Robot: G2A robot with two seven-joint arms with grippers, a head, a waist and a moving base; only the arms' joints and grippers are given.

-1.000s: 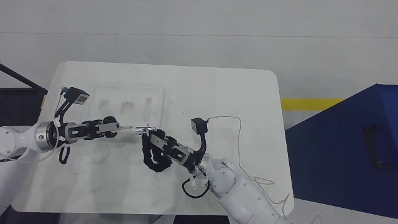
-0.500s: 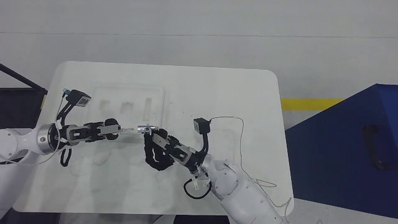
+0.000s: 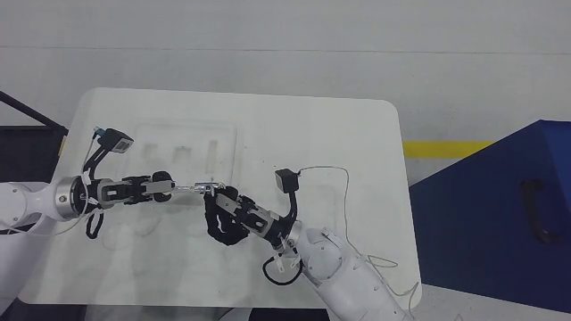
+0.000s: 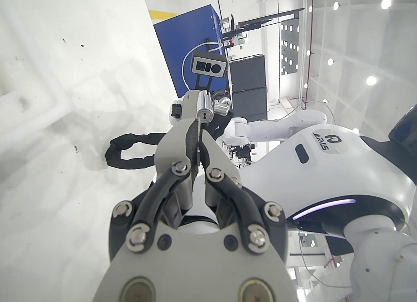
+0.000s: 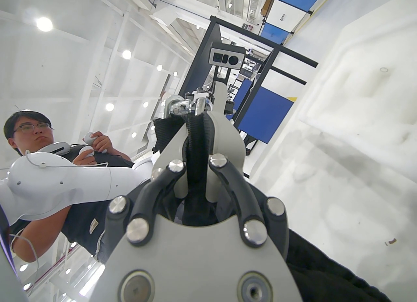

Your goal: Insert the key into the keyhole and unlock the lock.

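1. Key (image 4: 197, 128): it is held flat between the closed fingers of the left gripper (image 4: 194, 135), in the air above the table (image 3: 357, 143). Only the thin blade is seen past the fingertips.
2. The blade tip is pointed at the keyhole (image 4: 205, 116) and lies just beside it. The slot is not yet entered. Whether the tip touches the face cannot be told.
3. The lock (image 4: 208, 108), a small metal cylinder, is held up by the right gripper (image 5: 195, 122). Its fingers are closed on the black sleeved chain (image 5: 195, 143) right behind the cylinder, and the rest of the chain hangs down in a loop.
4. The key is judged light, stiff and smooth. It may slip or turn between the pads when it is twisted, so it is best taken flat by its head.
5. The cylinder is judged hard and the chain limp, so a hold close to the cylinder is needed to keep the keyhole steady.
6. No writing is made out on the key or the lock.
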